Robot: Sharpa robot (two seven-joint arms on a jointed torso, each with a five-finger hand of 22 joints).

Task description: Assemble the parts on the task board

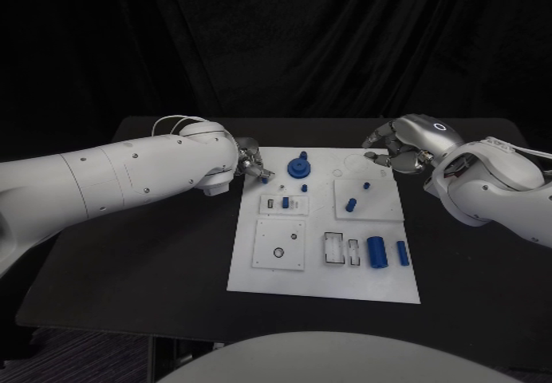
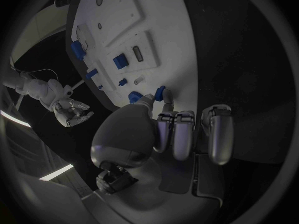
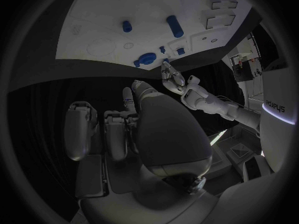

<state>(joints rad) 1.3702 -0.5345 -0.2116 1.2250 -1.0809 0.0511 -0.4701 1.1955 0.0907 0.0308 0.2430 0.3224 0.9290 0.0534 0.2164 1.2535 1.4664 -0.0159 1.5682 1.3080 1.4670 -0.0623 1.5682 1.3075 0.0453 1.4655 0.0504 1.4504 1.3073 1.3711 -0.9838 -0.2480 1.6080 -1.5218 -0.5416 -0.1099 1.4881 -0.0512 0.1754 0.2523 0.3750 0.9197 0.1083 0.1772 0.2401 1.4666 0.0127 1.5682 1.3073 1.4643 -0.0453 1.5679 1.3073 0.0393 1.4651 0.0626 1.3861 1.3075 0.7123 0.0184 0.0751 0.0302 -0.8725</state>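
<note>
Left robot hand (image 1: 254, 167) pinches a small blue part (image 2: 161, 92) at the task board (image 1: 265, 271) edge; right robot hand (image 1: 395, 152) curled, empty; lower it squarely, slowly.

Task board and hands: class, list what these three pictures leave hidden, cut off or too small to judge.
- Left hand: head view, its fingers show beyond the wrist, but small; whether it pinches the small blue part at the board's edge is unclear in the left wrist view.
- Right hand: head view, fingers curled, contents not visible.
- Task board: right wrist view, far end cut off by the circle's rim.
</note>
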